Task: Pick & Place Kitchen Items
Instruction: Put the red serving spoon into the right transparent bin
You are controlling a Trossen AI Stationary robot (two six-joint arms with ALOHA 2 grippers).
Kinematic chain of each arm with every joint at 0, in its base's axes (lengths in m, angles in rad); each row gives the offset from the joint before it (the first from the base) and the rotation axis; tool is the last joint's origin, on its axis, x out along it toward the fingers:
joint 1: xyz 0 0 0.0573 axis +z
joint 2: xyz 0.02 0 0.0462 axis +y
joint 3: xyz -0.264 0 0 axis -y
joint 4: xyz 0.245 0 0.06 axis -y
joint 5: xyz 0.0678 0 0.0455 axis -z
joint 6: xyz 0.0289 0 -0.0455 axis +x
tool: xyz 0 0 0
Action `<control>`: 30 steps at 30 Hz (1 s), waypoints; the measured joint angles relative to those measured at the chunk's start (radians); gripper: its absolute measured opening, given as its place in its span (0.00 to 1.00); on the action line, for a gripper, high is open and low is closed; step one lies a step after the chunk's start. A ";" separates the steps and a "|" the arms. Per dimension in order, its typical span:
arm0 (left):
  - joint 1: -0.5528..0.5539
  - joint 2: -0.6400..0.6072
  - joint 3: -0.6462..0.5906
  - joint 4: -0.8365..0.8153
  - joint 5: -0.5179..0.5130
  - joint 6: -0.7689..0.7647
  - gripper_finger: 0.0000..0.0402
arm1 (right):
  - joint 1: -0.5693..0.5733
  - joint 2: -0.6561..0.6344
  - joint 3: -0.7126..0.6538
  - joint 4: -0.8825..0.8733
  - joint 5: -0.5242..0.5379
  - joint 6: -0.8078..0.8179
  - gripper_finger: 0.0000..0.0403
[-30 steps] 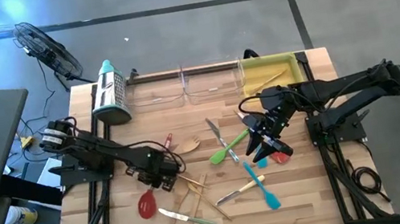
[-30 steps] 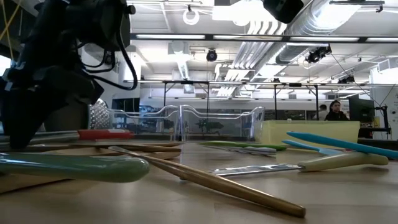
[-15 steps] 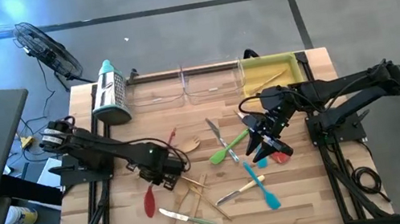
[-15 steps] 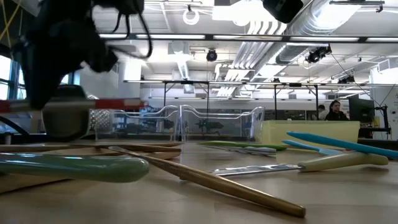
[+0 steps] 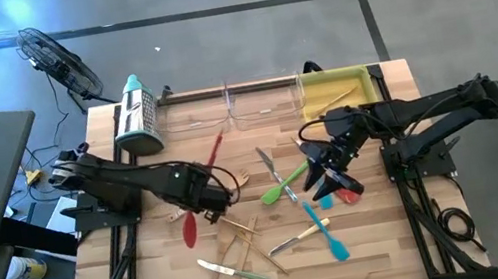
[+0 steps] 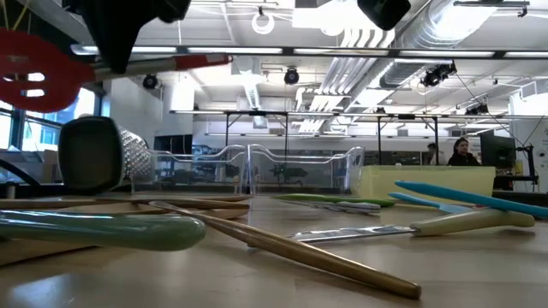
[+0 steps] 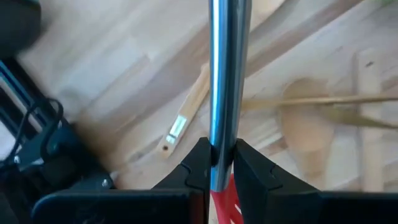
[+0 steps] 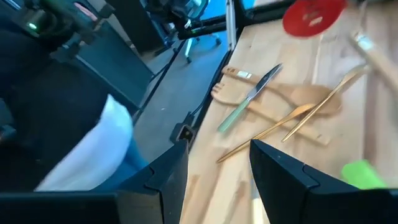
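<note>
My left gripper [image 5: 209, 193] is shut on a red slotted spatula [image 5: 189, 231] with a steel shaft, held above the table's left middle. In the low view its red head [image 6: 34, 73] floats high at the left. It also shows in the right wrist view [image 8: 314, 15]. My right gripper [image 5: 332, 182] is open and empty, high over the table right of centre, beside a green spatula [image 5: 283, 190] and a blue spatula [image 5: 326, 233] that lie flat on the wood. Wooden spoons and forks [image 5: 239, 232] and a small knife [image 5: 220, 266] lie flat near the front. My left gripper pinches the spatula's steel shaft [image 7: 225, 124] between its two fingers [image 7: 198, 168], between the red head and the handle's free end. The fingers lie across the shaft. The spatula is lifted clear of the table and is about level in the low view, its handle [image 6: 175, 63] toward the far side.
A steel box grater [image 5: 137, 118] lies at the far left. Two clear trays [image 5: 195, 118] [image 5: 264, 105] and a yellow tray [image 5: 334, 90] line the far edge. A fan [image 5: 58, 60] stands off the table. A person [image 6: 462, 152] sits far behind.
My left gripper has risen and gone toward the table's far edge and a little right, still shut on the red spatula. The spatula has come off the table, lifted clear, and its head has turned about.
</note>
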 joint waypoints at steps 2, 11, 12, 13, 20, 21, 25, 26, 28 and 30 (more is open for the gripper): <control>0.000 0.000 0.033 -0.002 -0.037 0.002 0.09 | 0.000 -0.003 0.000 0.028 0.031 -0.029 0.41; 0.000 0.000 0.249 0.041 -0.232 0.108 0.09 | 0.000 -0.058 0.000 0.193 0.275 -0.103 0.41; 0.000 0.000 0.276 0.052 -0.250 0.132 0.09 | 0.000 -0.063 0.000 0.214 0.325 -0.104 0.41; 0.000 0.000 0.302 0.069 -0.268 0.160 0.09 | 0.000 -0.065 -0.001 0.247 0.375 -0.105 0.41; 0.000 0.000 0.402 0.308 -0.359 0.412 0.09 | -0.056 -0.070 0.000 0.457 0.444 -0.075 0.41; 0.000 0.000 0.406 0.343 -0.365 0.456 0.09 | -0.067 -0.070 0.000 0.478 0.439 -0.057 0.41; 0.000 0.000 0.405 0.477 -0.372 0.589 0.09 | -0.106 -0.068 0.000 0.540 0.371 -0.003 0.41; 0.001 0.000 0.399 0.509 -0.372 0.620 0.09 | -0.112 -0.064 0.000 0.555 0.361 0.007 0.41; 0.003 0.000 0.394 0.559 -0.377 0.674 0.09 | -0.118 -0.060 0.000 0.573 0.340 0.011 0.41; 0.014 0.000 0.394 0.589 -0.368 0.696 0.09 | -0.118 -0.053 0.000 0.583 0.334 0.007 0.41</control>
